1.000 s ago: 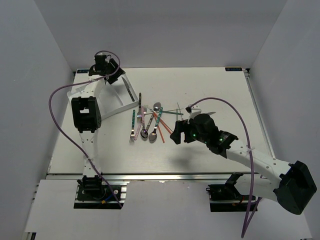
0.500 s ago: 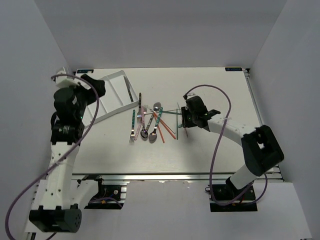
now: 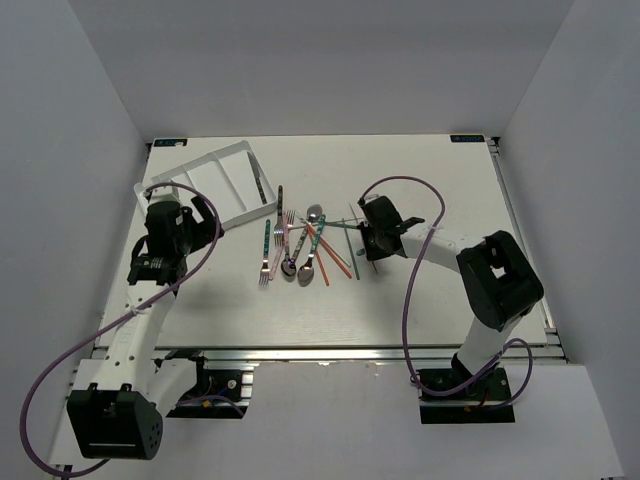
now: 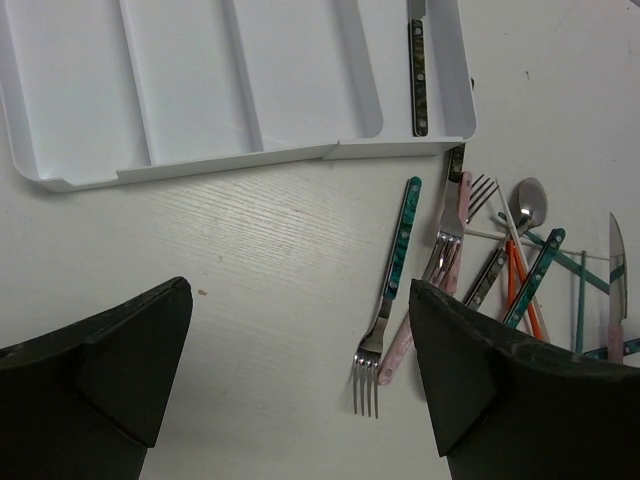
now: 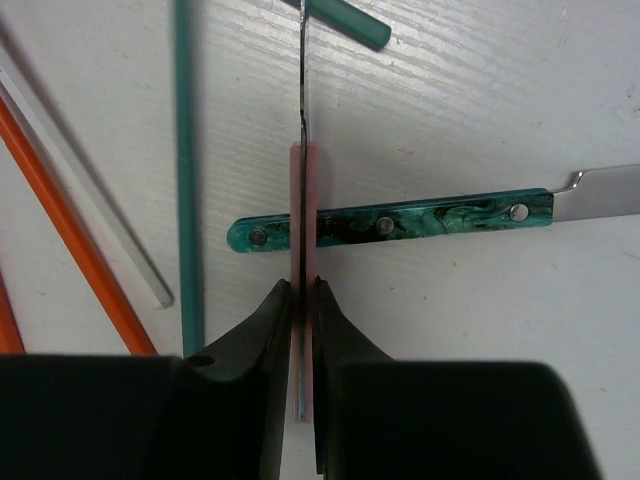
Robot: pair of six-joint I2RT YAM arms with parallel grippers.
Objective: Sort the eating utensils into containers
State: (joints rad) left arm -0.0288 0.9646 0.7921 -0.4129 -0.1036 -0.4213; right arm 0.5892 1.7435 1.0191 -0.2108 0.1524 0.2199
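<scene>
The white tray (image 3: 195, 163) (image 4: 180, 80) lies at the back left, with a black-handled knife (image 4: 418, 80) (image 3: 262, 187) in its rightmost compartment. Loose utensils lie in a pile mid-table: a teal-handled fork (image 4: 400, 250) (image 3: 267, 245), a pink-handled fork (image 4: 440, 290), a spoon (image 4: 528, 200) and orange chopsticks (image 5: 70, 240). My right gripper (image 3: 364, 243) (image 5: 303, 285) is shut on a pink-handled utensil (image 5: 303, 200), gripped edge-on by the handle where it crosses a teal-handled knife (image 5: 400, 222). My left gripper (image 3: 198, 216) (image 4: 300, 290) hangs open over bare table, left of the pile and nearer than the tray.
A teal chopstick (image 5: 185, 180) and a pale one (image 5: 90, 240) lie just left of the held handle. The tray's three other compartments hold nothing. Walls close the table (image 3: 440, 300) on three sides.
My right gripper has closed on the pink handle at the pile's right side. The left arm has drawn back from over the tray to the near left, jaws wide.
</scene>
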